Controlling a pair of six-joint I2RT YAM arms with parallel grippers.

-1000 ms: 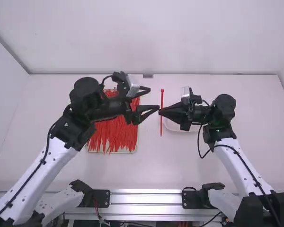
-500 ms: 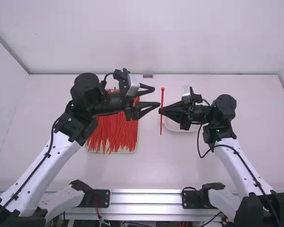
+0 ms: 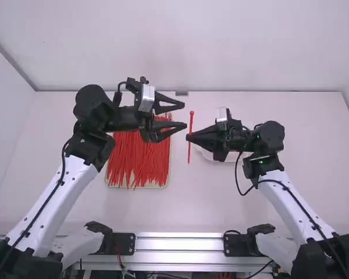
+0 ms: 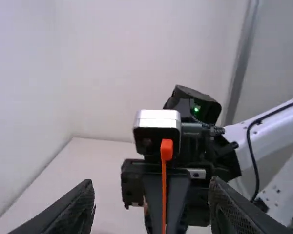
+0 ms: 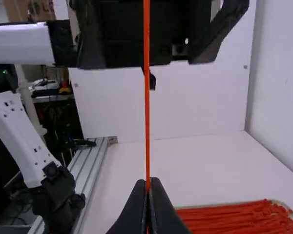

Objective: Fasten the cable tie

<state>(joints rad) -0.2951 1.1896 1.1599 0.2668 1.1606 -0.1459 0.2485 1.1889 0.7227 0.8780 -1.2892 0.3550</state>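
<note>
A single red cable tie (image 3: 190, 138) hangs upright in the air over the middle of the table, head end up. My right gripper (image 3: 189, 138) is shut on its middle; in the right wrist view the tie (image 5: 146, 97) rises straight out of the closed right gripper (image 5: 147, 192). My left gripper (image 3: 180, 116) hovers just left of the tie, open wide and apart from it. In the left wrist view its mesh-padded fingers (image 4: 75, 209) stand spread on either side of the right gripper's nose and the tie (image 4: 163, 187).
A tray (image 3: 169, 168) with a pile of several red cable ties (image 3: 136, 157) lies under the left arm. A small white dish (image 3: 208, 156) sits below the right gripper. Bare table lies to the right and near the front edge.
The left gripper has drawn back left and up from the tie, its fingers spread less wide. The right gripper has shifted slightly left with the tie.
</note>
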